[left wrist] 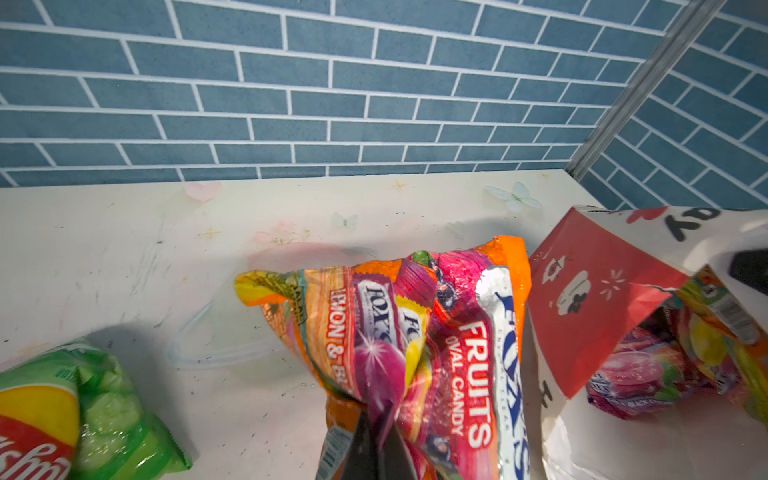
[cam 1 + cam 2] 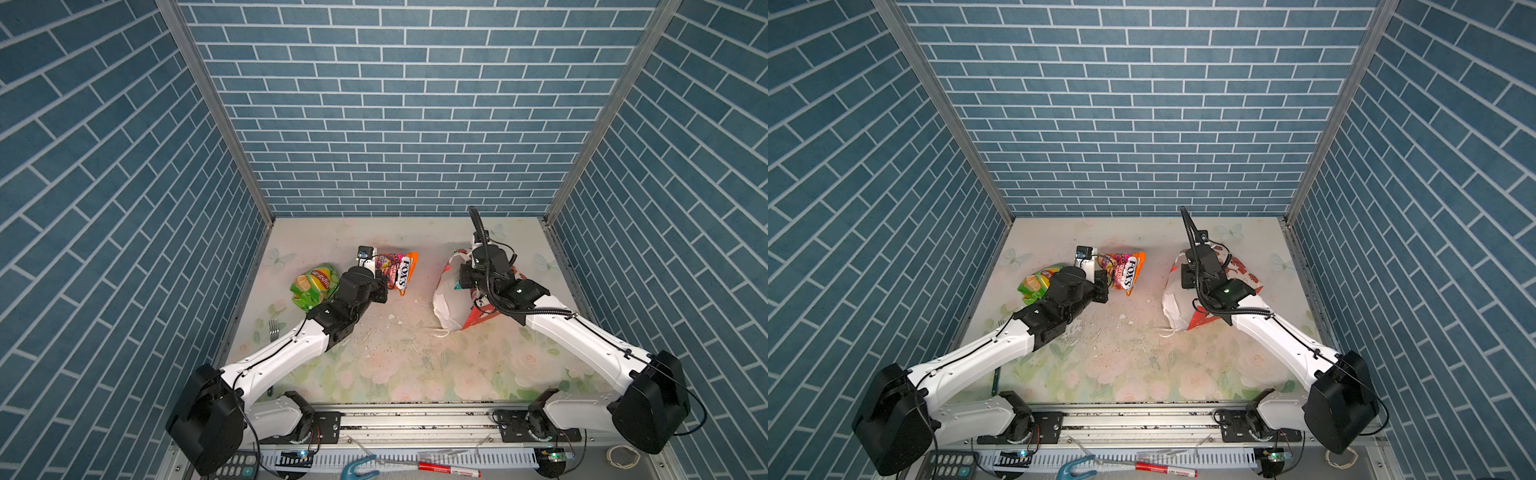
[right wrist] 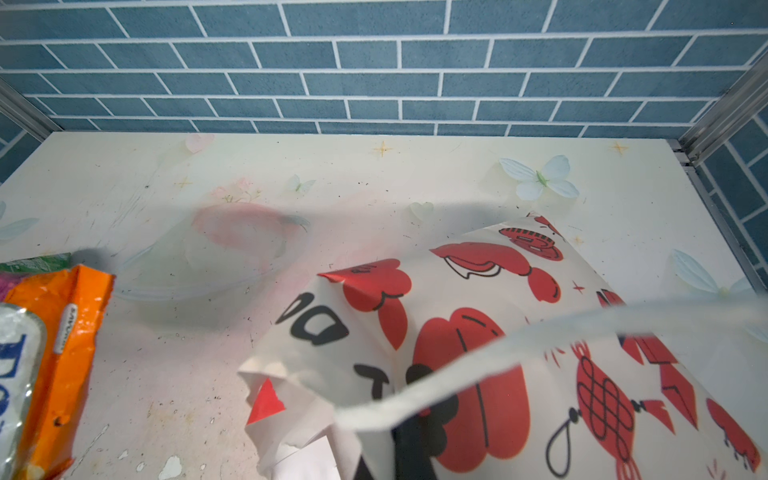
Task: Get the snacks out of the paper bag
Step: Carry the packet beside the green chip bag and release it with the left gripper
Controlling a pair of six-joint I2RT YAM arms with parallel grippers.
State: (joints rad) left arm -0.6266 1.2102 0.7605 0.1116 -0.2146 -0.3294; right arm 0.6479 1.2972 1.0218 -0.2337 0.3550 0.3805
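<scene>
Sideways, the crumpled red-and-white paper bag (image 1: 582, 291) shows candy packets (image 1: 640, 370) inside

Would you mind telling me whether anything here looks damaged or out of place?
The paper bag lies crumpled on its side, its rim torn; white flakes litter the table near it, and a fork sits at the left edge.

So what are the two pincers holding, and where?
Left pincer pinches the orange FOX'S bag by one end. Right pincer pinches the paper bag at its crumpled edge.
</scene>
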